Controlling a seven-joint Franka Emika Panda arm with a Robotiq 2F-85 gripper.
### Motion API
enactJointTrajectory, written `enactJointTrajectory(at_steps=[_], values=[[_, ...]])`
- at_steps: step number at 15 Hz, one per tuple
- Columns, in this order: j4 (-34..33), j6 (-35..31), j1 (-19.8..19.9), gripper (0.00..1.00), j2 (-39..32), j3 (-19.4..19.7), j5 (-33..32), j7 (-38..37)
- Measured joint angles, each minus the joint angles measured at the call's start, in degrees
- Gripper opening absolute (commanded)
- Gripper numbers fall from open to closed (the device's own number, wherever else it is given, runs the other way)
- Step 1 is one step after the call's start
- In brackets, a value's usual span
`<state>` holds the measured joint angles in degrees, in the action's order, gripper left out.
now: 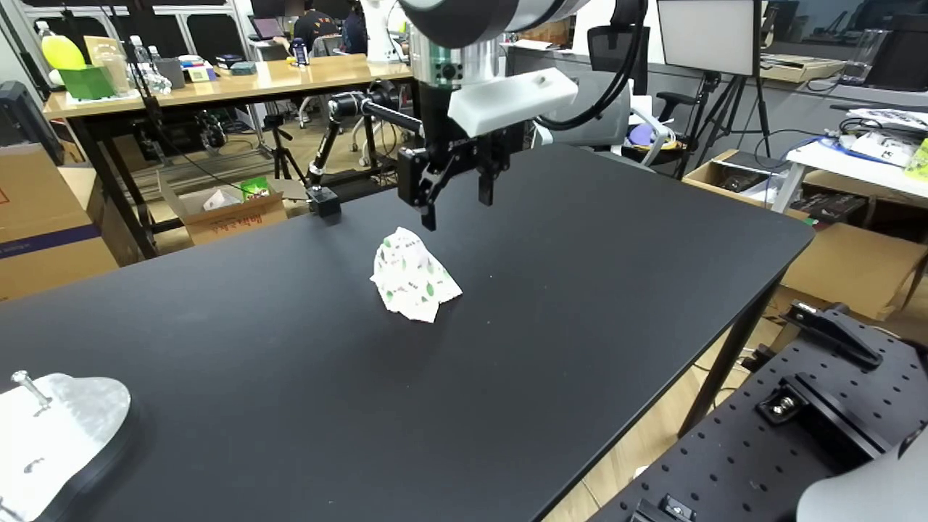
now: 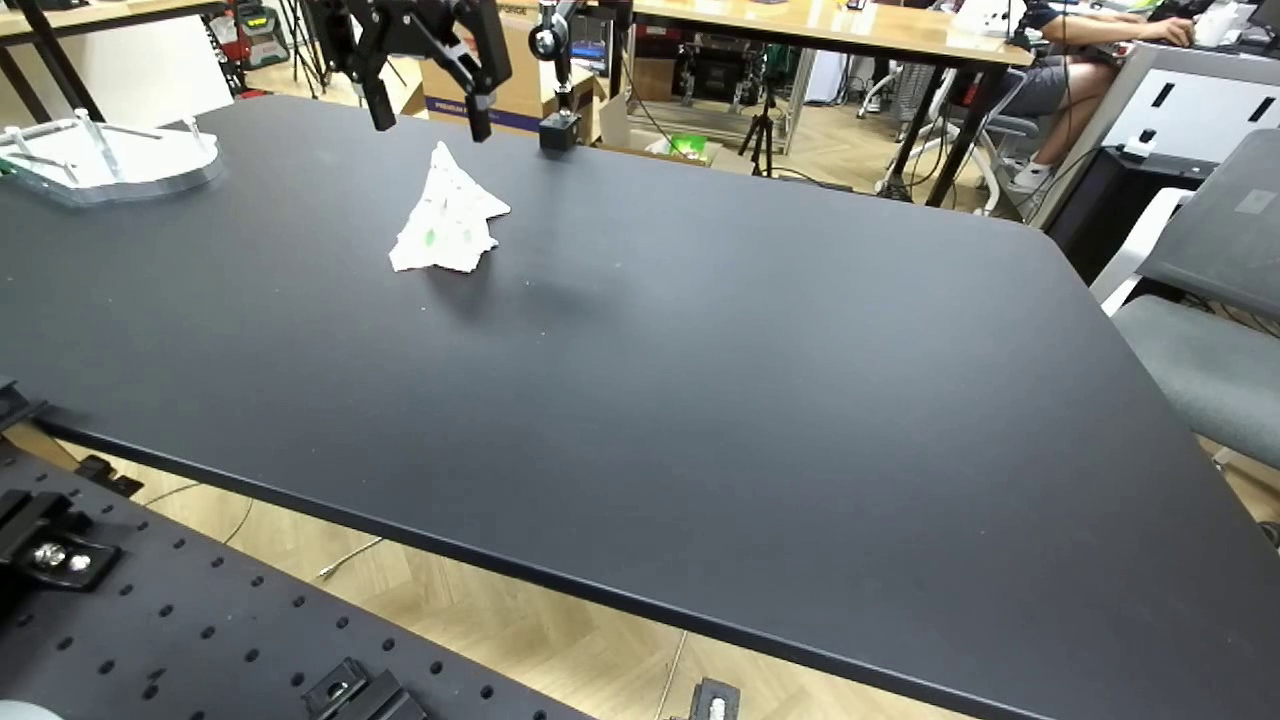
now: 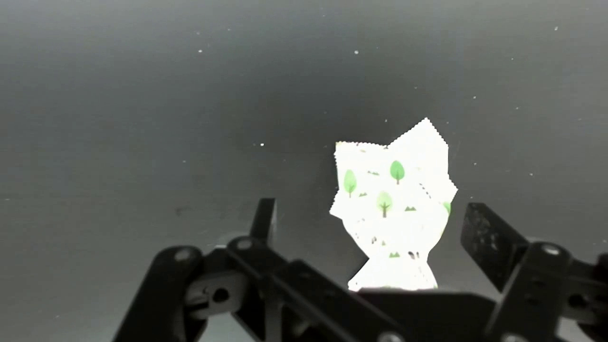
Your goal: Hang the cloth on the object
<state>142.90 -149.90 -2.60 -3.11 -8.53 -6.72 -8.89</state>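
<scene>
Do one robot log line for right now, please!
gripper: open, empty, above table | cloth: bunched on table, unhung | pegged board: on table | next: probably grasp cloth

The cloth [image 1: 415, 279] looks matt and rumpled, the tabletop [image 2: 720, 370] smooth, satiny.

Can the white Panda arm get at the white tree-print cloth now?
Likely yes: the black two-finger end effector hangs open near the cloth, nothing visible between them, though it would need lowering.

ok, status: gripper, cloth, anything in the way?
Gripper open, empty, above table. Cloth bunched on table, not yet hung. No obstacle seen between them. Pegged stand apart from both.
</scene>
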Motion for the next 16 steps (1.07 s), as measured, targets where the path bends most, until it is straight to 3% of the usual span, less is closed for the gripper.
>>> enactJointTrajectory(at_steps=[8,9,10,16], values=[[-8.9,-6.2,-6.8,1.0,-13.1,2.3,-7.5,0.2],[-9.9,-6.4,-7.4,0.75,-14.2,2.9,-8.1,0.2],[-10.8,-6.5,-7.9,0.74,-15.2,3.5,-8.5,0.3],[-14.5,-6.8,-9.3,0.32,-19.1,5.3,-9.1,1.2]])
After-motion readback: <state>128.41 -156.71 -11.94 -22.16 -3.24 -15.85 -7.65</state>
